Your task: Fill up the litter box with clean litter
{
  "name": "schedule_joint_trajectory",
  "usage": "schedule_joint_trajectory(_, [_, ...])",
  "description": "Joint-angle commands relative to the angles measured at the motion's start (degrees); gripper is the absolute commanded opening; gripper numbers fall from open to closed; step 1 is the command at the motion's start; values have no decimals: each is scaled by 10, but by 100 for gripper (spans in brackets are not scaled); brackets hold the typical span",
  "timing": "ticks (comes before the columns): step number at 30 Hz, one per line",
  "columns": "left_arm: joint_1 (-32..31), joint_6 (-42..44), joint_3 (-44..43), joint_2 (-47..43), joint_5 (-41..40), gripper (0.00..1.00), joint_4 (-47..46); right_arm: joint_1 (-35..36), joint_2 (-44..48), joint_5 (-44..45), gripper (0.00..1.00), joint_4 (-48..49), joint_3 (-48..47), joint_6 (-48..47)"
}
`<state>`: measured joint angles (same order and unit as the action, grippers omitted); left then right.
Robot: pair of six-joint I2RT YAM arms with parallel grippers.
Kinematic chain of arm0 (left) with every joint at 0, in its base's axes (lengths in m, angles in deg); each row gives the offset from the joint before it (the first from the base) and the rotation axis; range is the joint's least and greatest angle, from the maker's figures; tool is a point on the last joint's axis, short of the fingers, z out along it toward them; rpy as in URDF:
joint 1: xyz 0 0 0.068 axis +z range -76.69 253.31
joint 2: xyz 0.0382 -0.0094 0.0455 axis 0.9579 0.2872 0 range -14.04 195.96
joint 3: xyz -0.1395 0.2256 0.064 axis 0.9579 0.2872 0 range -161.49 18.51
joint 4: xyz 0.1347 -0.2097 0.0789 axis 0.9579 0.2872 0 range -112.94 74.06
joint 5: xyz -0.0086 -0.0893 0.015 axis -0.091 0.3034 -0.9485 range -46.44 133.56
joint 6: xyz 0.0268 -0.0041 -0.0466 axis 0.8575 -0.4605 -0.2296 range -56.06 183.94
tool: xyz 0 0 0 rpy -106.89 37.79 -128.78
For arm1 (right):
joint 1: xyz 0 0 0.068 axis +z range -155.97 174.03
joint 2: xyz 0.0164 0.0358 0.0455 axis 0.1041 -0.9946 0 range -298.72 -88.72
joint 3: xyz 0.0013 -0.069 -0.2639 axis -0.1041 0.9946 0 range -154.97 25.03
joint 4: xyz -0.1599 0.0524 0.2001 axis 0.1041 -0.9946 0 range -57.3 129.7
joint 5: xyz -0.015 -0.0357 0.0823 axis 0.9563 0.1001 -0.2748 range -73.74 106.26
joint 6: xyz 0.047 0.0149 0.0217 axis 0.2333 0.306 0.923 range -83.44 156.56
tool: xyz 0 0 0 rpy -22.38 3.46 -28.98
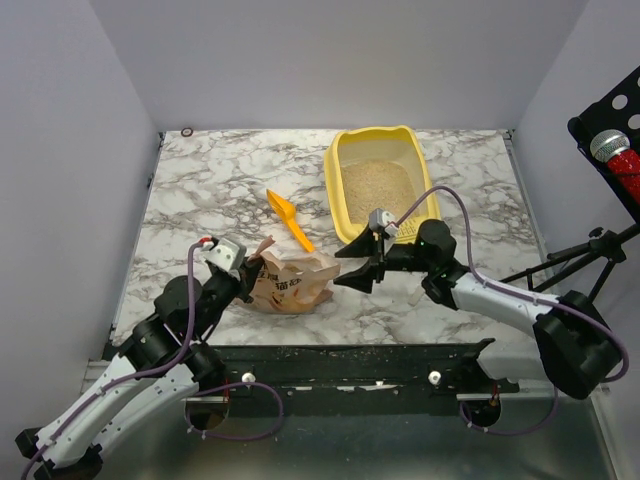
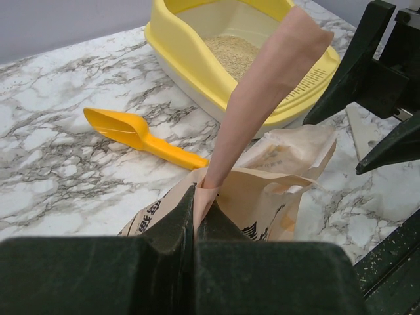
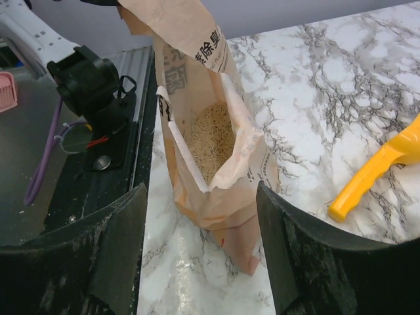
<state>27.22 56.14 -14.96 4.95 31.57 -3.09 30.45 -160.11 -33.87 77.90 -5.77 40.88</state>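
Observation:
The yellow litter box (image 1: 335, 190) stands at the back right with a layer of clean litter (image 1: 378, 188) in it; the left wrist view shows its rim (image 2: 177, 46) and the grains (image 2: 230, 51). A pinkish-tan bag (image 1: 290, 283) lies on the marble near the front. My left gripper (image 2: 195, 197) is shut on a folded strip of the bag's edge (image 2: 262, 98). My right gripper (image 3: 201, 197) stands open, facing the bag's open mouth, its fingers apart from the bag (image 3: 216, 203). More litter (image 3: 211, 141) shows inside the bag.
An orange scoop (image 1: 290, 220) lies between the bag and the litter box. A black rail (image 1: 350, 360) with scattered grains runs along the near edge. A microphone stand (image 1: 610, 150) is off the table at the right. A small ring (image 1: 187, 131) lies at the back left.

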Motion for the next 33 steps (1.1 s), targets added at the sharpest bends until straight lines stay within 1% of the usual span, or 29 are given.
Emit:
schedule_joint_trajectory(1, [-1,-15,-11,-25,-24,0,-66,4,-48,-40,75,143,-1,61])
schedule_joint_trajectory(4, [-1,-13,-8,-32,-30,0,-65,4,-77,-50,75,222,0,110])
schedule_joint_trajectory(8, [-1,-8,-7,-35,-33,0,-66,7,-107,-51,75,257,-15,140])
schedule_joint_trajectory(18, [-1,-6,-7,-38,-34,0,-65,22,-159,-45,74,282,-31,161])
schedule_joint_trajectory(27, [0,-2,-6,-37,-37,0,-64,41,-204,-47,75,323,-51,190])
schedule_joint_trajectory(33, [0,-1,-5,-39,-37,0,-64,51,-227,-45,72,337,-67,204])
